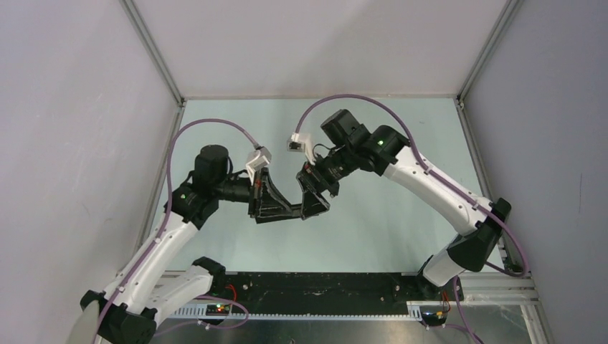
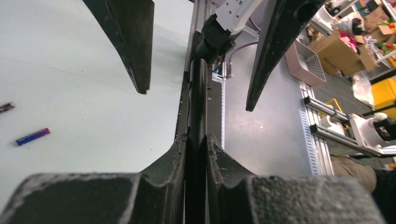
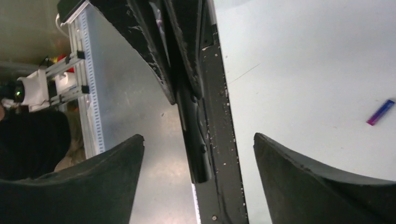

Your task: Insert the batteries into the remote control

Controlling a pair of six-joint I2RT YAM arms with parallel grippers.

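Note:
The remote control (image 2: 197,107) is a slim black bar seen edge-on, and my left gripper (image 2: 197,140) is shut on its near end. In the right wrist view the remote control (image 3: 194,140) hangs free between the wide-apart fingers of my open right gripper (image 3: 198,137), touching neither. In the top view the left gripper (image 1: 283,210) and right gripper (image 1: 315,203) meet tip to tip above the middle of the table. Two batteries lie on the table: a blue-purple one (image 2: 32,136) (image 3: 380,112) and a dark one (image 2: 6,107).
A black rail (image 1: 323,283) and a metal plate (image 3: 126,93) run along the near table edge below the grippers. Grey walls (image 1: 72,143) close in both sides. Cardboard boxes (image 2: 336,46) stand outside the cell.

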